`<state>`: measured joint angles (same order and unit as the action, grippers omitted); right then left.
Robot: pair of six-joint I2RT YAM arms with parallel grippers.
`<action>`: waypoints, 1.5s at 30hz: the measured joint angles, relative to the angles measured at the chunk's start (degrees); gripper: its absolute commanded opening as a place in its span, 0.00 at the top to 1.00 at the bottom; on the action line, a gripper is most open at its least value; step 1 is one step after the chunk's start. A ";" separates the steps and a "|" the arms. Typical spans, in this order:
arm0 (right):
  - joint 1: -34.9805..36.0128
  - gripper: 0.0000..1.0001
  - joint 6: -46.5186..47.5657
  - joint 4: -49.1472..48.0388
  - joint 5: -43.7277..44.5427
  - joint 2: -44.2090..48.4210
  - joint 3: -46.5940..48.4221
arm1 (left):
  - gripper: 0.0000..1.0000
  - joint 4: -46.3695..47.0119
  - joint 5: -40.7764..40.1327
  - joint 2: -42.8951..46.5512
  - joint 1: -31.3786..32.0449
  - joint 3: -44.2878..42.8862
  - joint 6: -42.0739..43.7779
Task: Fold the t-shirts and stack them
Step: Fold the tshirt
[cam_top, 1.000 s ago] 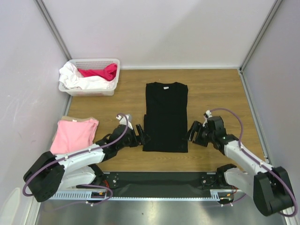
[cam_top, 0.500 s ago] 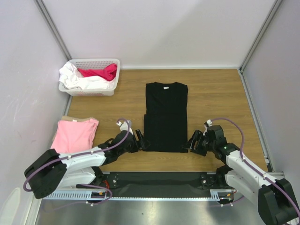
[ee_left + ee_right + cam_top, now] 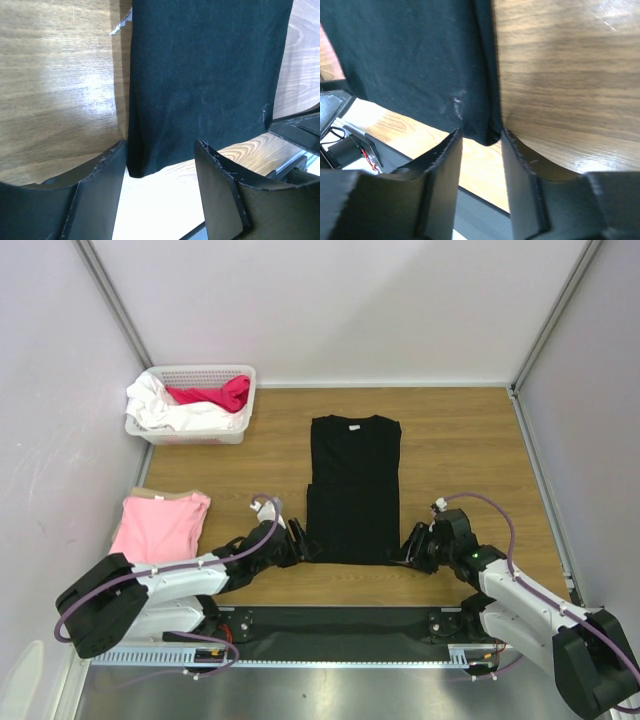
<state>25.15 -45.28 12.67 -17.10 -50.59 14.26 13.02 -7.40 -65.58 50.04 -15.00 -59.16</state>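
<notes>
A black t-shirt (image 3: 353, 480), folded lengthwise into a narrow strip, lies flat mid-table with its collar at the far end. A folded pink t-shirt (image 3: 160, 526) rests at the left. My left gripper (image 3: 308, 548) sits low at the black shirt's near left corner. In the left wrist view the black shirt (image 3: 210, 75) has that corner between the open jaws of the left gripper (image 3: 160, 147), close to the left finger. My right gripper (image 3: 402, 553) is at the near right corner. Its wrist view shows the black shirt (image 3: 410, 60) with its corner tip between the narrowed, still parted jaws of the right gripper (image 3: 481, 134).
A white basket (image 3: 200, 371) with white and red clothes stands at the far left corner. Walls close in the table on the left, far and right sides. A black strip (image 3: 340, 625) runs along the near edge between the arm bases.
Both grippers have slid toward the near edge along the black shirt's sides to its bottom corners. Both pairs of jaws have narrowed, the right more than the left.
</notes>
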 measured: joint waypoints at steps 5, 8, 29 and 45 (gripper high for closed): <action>0.15 0.65 -0.15 0.22 0.72 -0.33 -0.02 | 0.36 -0.61 -0.55 0.20 0.28 0.00 -0.61; 0.17 0.67 -0.15 0.24 0.96 -0.42 -0.02 | 0.36 -2.36 -1.49 1.42 0.87 0.00 -0.94; 0.42 1.00 0.04 2.91 1.64 -0.50 0.61 | 1.00 -6.60 -4.24 0.37 3.82 -1.14 -1.73; -0.72 1.00 5.09 14.08 7.04 -6.88 28.09 | 1.00 -23.78 -5.88 3.28 -4.37 -23.61 9.73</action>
<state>24.43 -40.18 26.74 -10.07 -57.47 42.35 -10.76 -13.28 -62.30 45.67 -38.61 -49.43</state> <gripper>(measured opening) 0.010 0.012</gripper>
